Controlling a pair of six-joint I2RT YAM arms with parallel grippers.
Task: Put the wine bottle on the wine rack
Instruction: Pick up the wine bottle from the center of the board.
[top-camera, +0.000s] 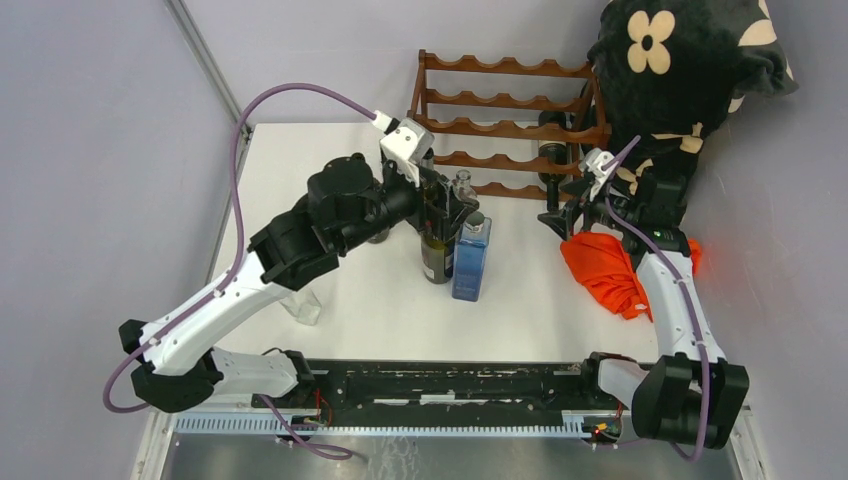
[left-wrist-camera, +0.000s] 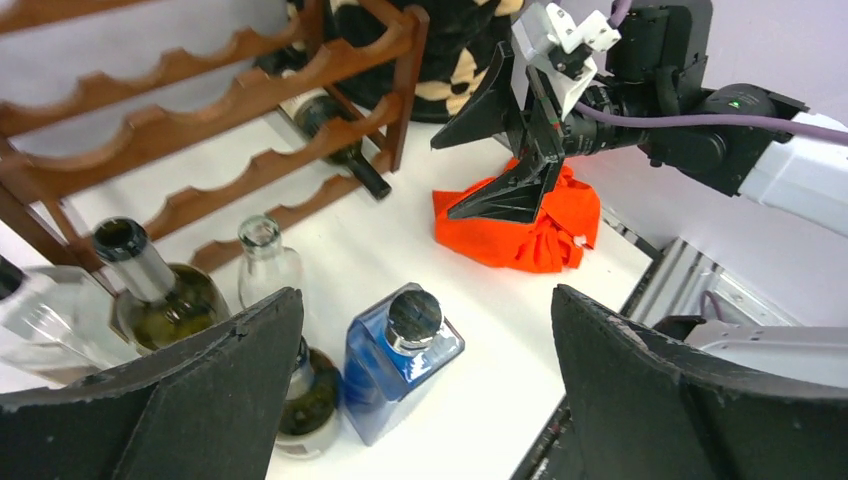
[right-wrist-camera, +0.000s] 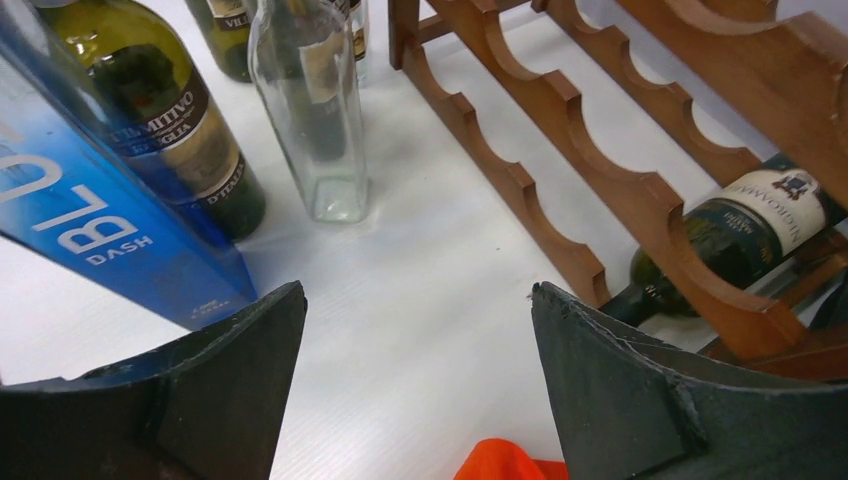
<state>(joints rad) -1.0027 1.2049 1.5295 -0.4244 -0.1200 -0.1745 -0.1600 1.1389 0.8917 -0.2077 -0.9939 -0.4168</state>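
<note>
Dark-green wine bottle stands upright before the scalloped reddish wine rack; left pincer, right pincer spread.

blue bottle: "BLU DASH" | green wine bottle: "D'ITALIA"

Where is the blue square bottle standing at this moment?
In the top view the blue bottle stands upright near the middle of the table, close to the right of a dark green wine bottle and in front of the wine rack.
</note>
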